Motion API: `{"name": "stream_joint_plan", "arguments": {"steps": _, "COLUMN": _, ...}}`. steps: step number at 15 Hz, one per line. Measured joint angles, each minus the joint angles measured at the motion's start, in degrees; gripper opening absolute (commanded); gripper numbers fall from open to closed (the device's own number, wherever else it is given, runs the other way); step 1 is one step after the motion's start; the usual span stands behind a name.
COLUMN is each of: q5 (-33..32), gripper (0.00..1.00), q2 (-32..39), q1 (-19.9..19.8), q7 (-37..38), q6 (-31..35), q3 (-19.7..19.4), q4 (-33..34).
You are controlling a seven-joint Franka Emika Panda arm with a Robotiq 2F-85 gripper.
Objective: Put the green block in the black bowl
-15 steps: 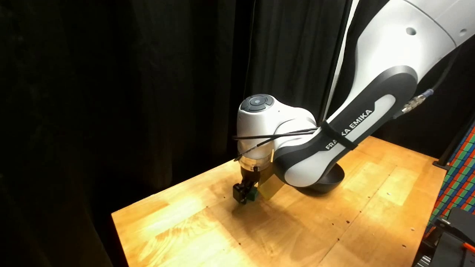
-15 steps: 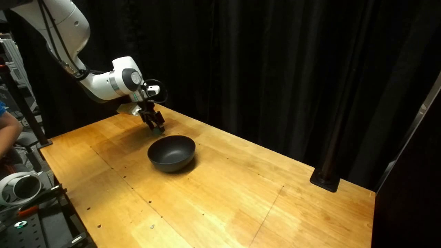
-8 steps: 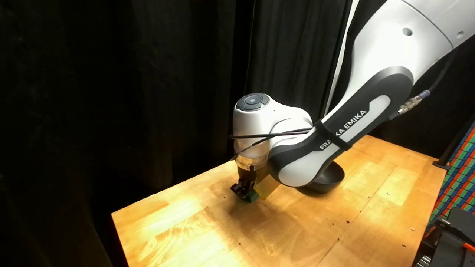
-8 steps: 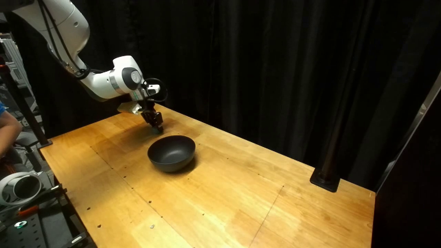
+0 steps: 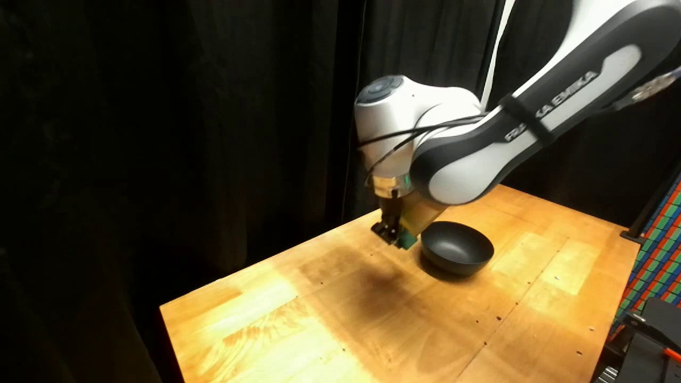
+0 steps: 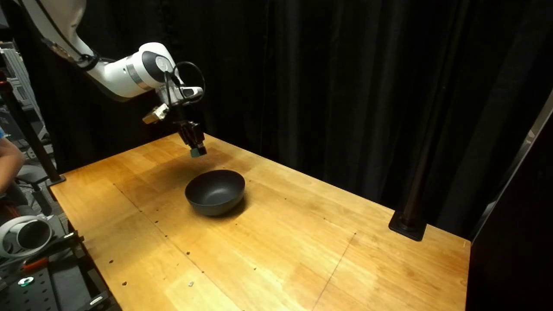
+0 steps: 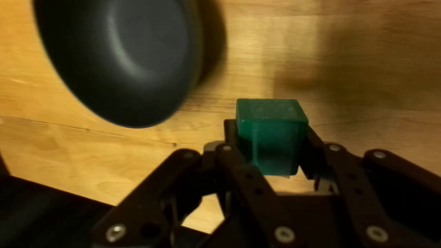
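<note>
The green block [image 7: 272, 137] is pinched between the two dark fingers of my gripper [image 7: 271, 141], which is shut on it in the wrist view. In an exterior view the block [image 5: 407, 240] hangs above the table, beside the bowl's rim. The black bowl [image 5: 456, 247] stands upright on the wood, and its visible inside holds nothing. In an exterior view the block [image 6: 197, 152] is raised behind the bowl [image 6: 216, 208], apart from it. From the wrist, the bowl [image 7: 148, 51] lies up and left of the block, partly cut off by the frame.
The wooden tabletop [image 6: 281, 250] carries a black post base [image 6: 407, 225] near its far edge. Dark curtains [image 5: 213, 133] hang behind the table. At the side stand a cart with tools [image 6: 47, 276] and a person's arm [image 6: 9, 166]. A small scrap [image 6: 190, 284] lies on the wood.
My gripper has shut on the green block and lifted it off the table. It has risen and shifted toward the bowl, which has stayed in place.
</note>
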Motion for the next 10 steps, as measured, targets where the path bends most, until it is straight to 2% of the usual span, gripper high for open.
{"name": "stream_joint_plan", "arguments": {"steps": 1, "q5": -1.15, "gripper": 0.18, "q2": -2.79, "q1": -0.42, "q7": 0.98, "q6": -1.9, "q3": -0.63, "q4": -1.84}}
{"name": "stream_joint_plan", "arguments": {"steps": 2, "q5": -2.0, "gripper": 0.68, "q2": -5.46, "q1": -1.19, "q7": 1.83, "q6": -3.65, "q3": -0.97, "q4": -3.7}}
{"name": "stream_joint_plan", "arguments": {"steps": 3, "q5": -2.71, "gripper": 0.68, "q2": -7.87, "q1": -2.29, "q7": 2.46, "q6": -5.07, "q3": -1.03, "q4": -5.48}}
{"name": "stream_joint_plan", "arguments": {"steps": 7, "q5": -2.81, "gripper": 0.98, "q2": -14.72, "q1": -7.84, "q7": 2.96, "q6": -7.45, "q3": 0.17, "q4": -11.42}}
{"name": "stream_joint_plan", "arguments": {"steps": 10, "q5": -1.71, "gripper": 1.0, "q2": -18.64, "q1": -11.27, "q7": 1.85, "q6": -7.74, "q3": 2.42, "q4": -14.26}}
